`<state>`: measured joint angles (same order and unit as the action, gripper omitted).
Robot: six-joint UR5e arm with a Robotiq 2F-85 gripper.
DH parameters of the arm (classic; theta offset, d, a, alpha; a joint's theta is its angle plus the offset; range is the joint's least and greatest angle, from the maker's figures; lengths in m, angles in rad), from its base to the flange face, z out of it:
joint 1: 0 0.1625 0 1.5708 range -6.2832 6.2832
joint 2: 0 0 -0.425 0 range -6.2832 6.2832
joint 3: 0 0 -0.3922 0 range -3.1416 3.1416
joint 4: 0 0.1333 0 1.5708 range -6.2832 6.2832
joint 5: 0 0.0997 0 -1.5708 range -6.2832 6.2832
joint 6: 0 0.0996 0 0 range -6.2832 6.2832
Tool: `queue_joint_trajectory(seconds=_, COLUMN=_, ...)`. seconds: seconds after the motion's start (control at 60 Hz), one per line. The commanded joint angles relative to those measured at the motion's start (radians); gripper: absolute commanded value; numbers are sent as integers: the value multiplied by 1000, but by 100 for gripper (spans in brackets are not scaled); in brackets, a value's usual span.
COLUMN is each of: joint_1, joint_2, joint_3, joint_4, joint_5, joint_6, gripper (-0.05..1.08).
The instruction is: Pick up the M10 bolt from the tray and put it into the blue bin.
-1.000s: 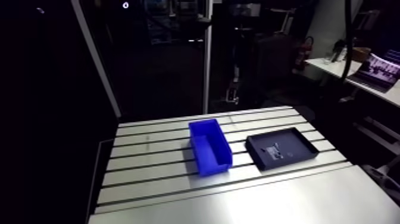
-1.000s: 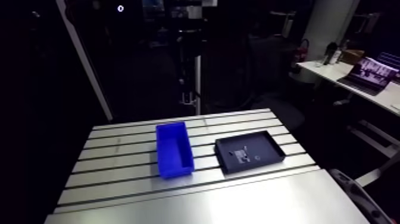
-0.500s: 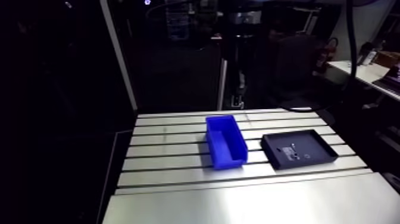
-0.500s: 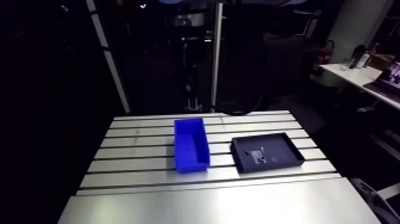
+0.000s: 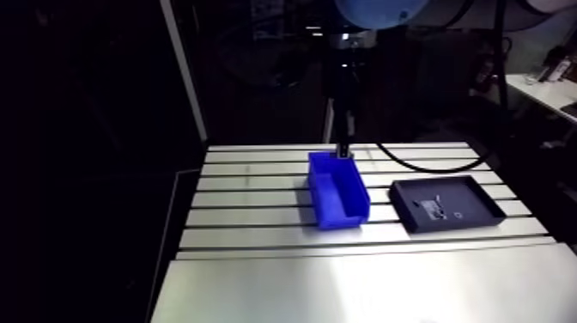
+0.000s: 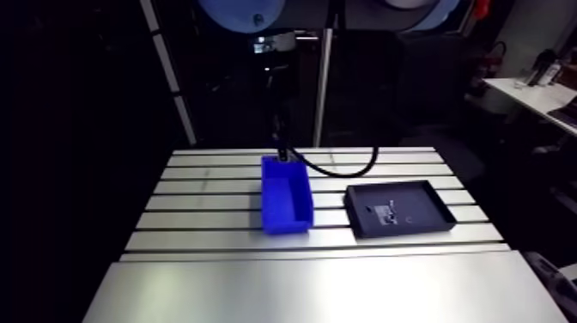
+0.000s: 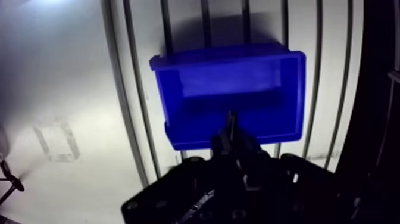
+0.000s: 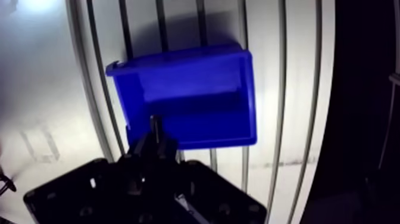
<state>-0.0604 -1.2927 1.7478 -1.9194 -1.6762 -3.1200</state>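
Note:
The blue bin (image 5: 337, 191) stands in the middle of the slotted table (image 5: 249, 215). To its right lies the black tray (image 5: 474, 209), with small pale parts (image 5: 429, 207) on its floor; which of them is the M10 bolt is too small to tell. My gripper (image 5: 345, 146) hangs down over the bin's far end. In the wrist view the gripper (image 7: 231, 121) is shut, its fingers drawn together into one narrow dark tip above the bin (image 7: 238, 83). I make out nothing between them. The bin's inside shows only blue floor.
A smooth aluminium plate (image 5: 361, 283) covers the table's near part. A black cable (image 6: 335, 172) loops low over the slots behind the bin and the tray.
The camera has swung, so the whole scene shifted. The wrist and gripper, behind the table's far edge earlier, now hang over the bin's far end. Bin and tray keep their places on the table.

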Motion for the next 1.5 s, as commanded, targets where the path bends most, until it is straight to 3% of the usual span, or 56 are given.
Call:
queue_joint_trajectory(seconds=0.017, joint_1=5, joint_2=38, joint_3=25, joint_4=-47, joint_5=-9, joint_6=9, gripper=105)
queue_joint_trajectory(seconds=0.133, joint_1=5, joint_2=61, joint_3=38, joint_4=-70, joint_5=-19, joint_6=12, gripper=105)
queue_joint_trajectory(seconds=0.85, joint_1=5, joint_2=168, joint_3=63, joint_4=-123, joint_5=-20, joint_6=55, gripper=104)
queue_joint_trajectory(seconds=1.3, joint_1=5, joint_2=177, joint_3=65, joint_4=-129, joint_5=-23, joint_6=56, gripper=102)
queue_joint_trajectory(seconds=1.367, joint_1=5, joint_2=176, joint_3=66, joint_4=-129, joint_5=-23, joint_6=56, gripper=88)
queue_joint_trajectory(seconds=1.383, joint_1=5, joint_2=175, joint_3=66, joint_4=-129, joint_5=-23, joint_6=54, gripper=68)
queue_joint_trajectory(seconds=1.4, joint_1=5, joint_2=175, joint_3=66, joint_4=-129, joint_5=-23, joint_6=54, gripper=68)
queue_joint_trajectory(seconds=1.417, joint_1=5, joint_2=174, joint_3=66, joint_4=-129, joint_5=-24, joint_6=54, gripper=34)
queue_joint_trajectory(seconds=1.433, joint_1=5, joint_2=174, joint_3=66, joint_4=-129, joint_5=-24, joint_6=54, gripper=34)
queue_joint_trajectory(seconds=1.45, joint_1=5, joint_2=173, joint_3=66, joint_4=-129, joint_5=-25, joint_6=57, gripper=2)
queue_joint_trajectory(seconds=1.5, joint_1=4, joint_2=171, joint_3=66, joint_4=-129, joint_5=-26, joint_6=57, gripper=1)
